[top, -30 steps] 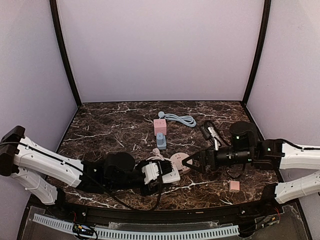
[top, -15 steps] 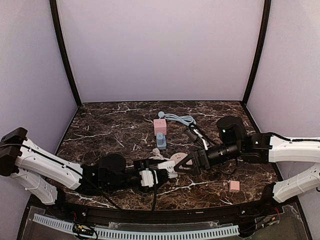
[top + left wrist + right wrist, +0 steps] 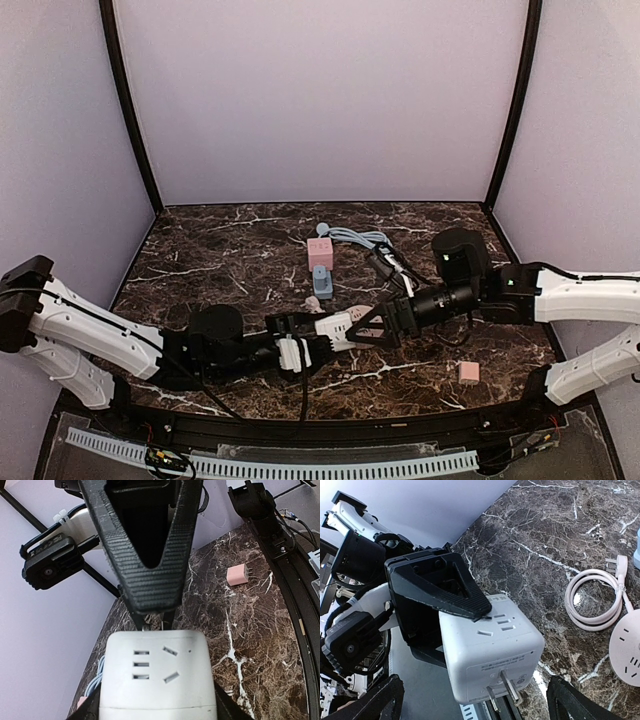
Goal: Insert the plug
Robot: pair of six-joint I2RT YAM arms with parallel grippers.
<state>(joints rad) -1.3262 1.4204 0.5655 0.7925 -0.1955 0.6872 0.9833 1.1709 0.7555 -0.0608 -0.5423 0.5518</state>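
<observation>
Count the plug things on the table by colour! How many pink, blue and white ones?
Pink: 2 (pink cube, small pink plug)
Blue: 2 (blue adapter, blue cable)
White: 2 (white cube adapter, round white socket)
Total: 6
</observation>
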